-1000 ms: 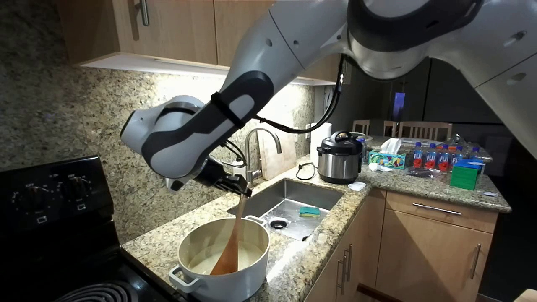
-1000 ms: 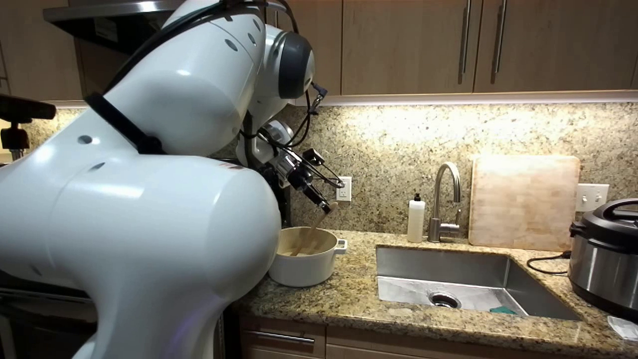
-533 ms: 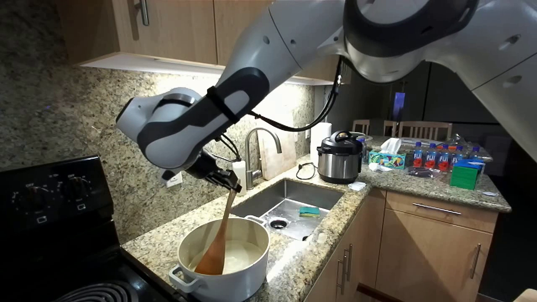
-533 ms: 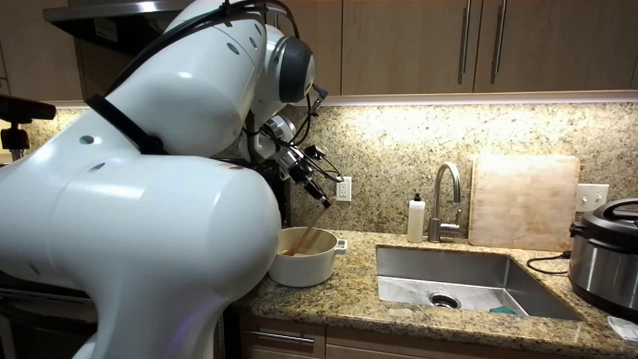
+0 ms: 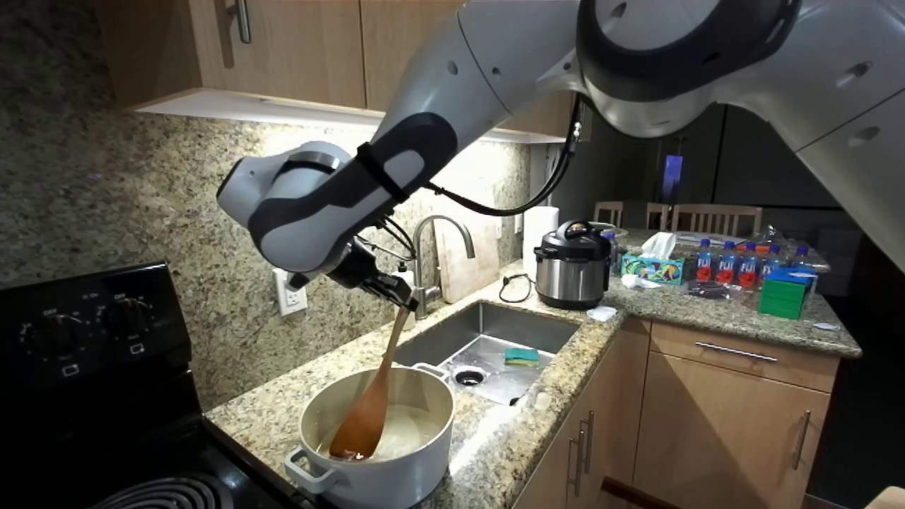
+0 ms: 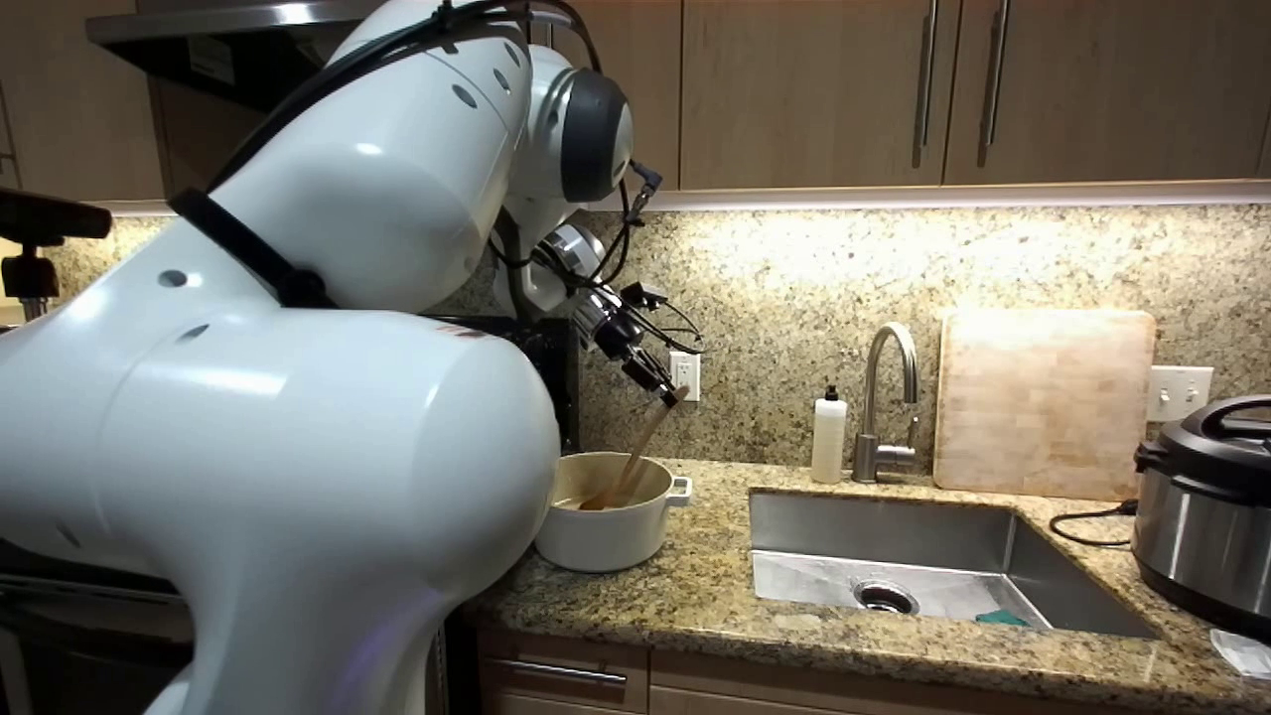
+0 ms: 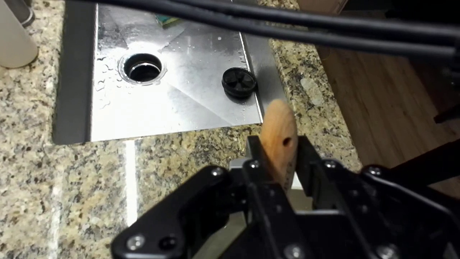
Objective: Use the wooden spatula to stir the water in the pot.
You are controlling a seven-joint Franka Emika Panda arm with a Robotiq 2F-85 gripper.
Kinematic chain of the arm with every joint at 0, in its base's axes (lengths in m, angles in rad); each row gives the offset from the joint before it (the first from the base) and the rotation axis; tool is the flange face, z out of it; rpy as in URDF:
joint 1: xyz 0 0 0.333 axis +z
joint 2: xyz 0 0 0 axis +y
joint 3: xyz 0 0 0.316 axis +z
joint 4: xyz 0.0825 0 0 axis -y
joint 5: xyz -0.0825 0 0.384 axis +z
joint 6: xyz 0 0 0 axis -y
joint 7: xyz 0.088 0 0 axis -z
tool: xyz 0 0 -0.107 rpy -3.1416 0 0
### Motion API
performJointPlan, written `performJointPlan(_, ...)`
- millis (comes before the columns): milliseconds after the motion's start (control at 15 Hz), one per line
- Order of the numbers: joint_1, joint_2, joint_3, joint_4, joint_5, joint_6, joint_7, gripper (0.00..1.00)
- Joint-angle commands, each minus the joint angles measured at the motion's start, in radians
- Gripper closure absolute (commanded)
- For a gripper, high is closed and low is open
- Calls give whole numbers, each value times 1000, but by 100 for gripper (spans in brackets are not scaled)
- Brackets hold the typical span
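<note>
My gripper (image 5: 406, 300) is shut on the top of the wooden spatula (image 5: 369, 417), above the white pot (image 5: 403, 484). In the wrist view the fingers (image 7: 278, 144) press both sides of the spatula's handle (image 7: 277, 120), whose end sticks out past them. The spatula leans, and its blade dips into the pale water (image 5: 413, 428) near the pot's near wall in that exterior view. The gripper (image 6: 673, 397), spatula (image 6: 643, 447) and pot (image 6: 601, 544) also show in an exterior view, where the blade is partly hidden by the rim.
The pot stands on the granite counter (image 5: 283, 403) between the black stove (image 5: 99, 410) and the sink (image 5: 488, 360). A faucet (image 5: 421, 268), soap bottle (image 6: 829, 437) and cutting board (image 6: 1043, 397) stand behind the sink. A steel-and-black cooker (image 5: 573, 272) stands beyond it.
In an exterior view the gripper moved left, then back right and slightly up, with the spatula held. The blade swept left in the pot and turned to show more of its face. The pot stayed put.
</note>
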Motion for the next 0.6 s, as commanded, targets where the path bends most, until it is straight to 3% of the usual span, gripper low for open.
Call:
performJointPlan(0,-21,-64,-7,-60,25,-16,54,93)
performJointPlan(533,-60,-130,-10,-136,40,-43,73,93)
